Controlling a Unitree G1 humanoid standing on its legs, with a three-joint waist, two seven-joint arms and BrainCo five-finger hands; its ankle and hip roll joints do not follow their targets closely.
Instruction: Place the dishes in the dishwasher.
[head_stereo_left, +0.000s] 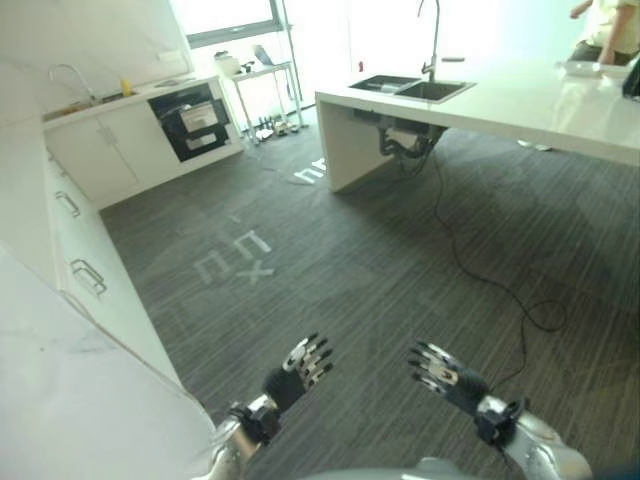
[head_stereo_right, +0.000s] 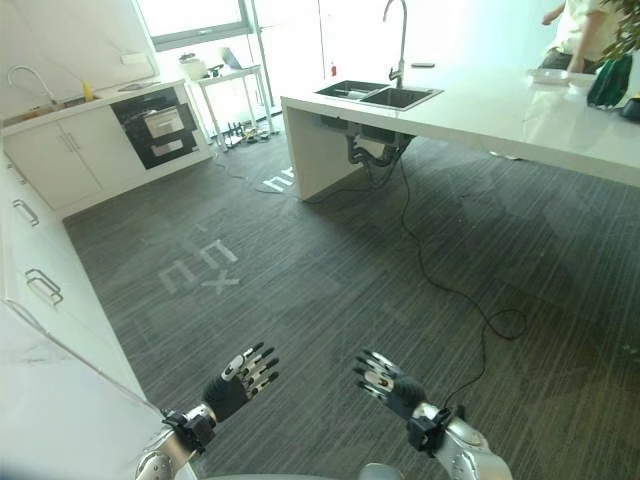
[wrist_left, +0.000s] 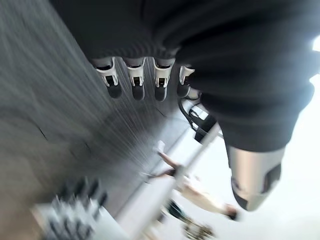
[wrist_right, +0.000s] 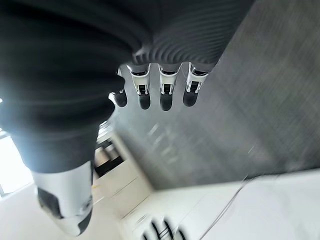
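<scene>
- Your left hand (head_stereo_left: 305, 362) and right hand (head_stereo_left: 440, 372) hang open, holding nothing.
- The dishes (head_stereo_left: 583, 68) sit far off; walking there, you could snag the floor cable (head_stereo_left: 480, 270).

Head cams look down at carpet (head_stereo_left: 400, 280); wrist cams close along hands.

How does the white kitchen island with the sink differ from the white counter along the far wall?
The white kitchen island stands free on the grey carpet, open underneath with pipes showing; the white wall counter has closed cabinet doors and a black built-in appliance. The island's tap is tall, the counter's smaller. Both have white tops and a sink.
</scene>
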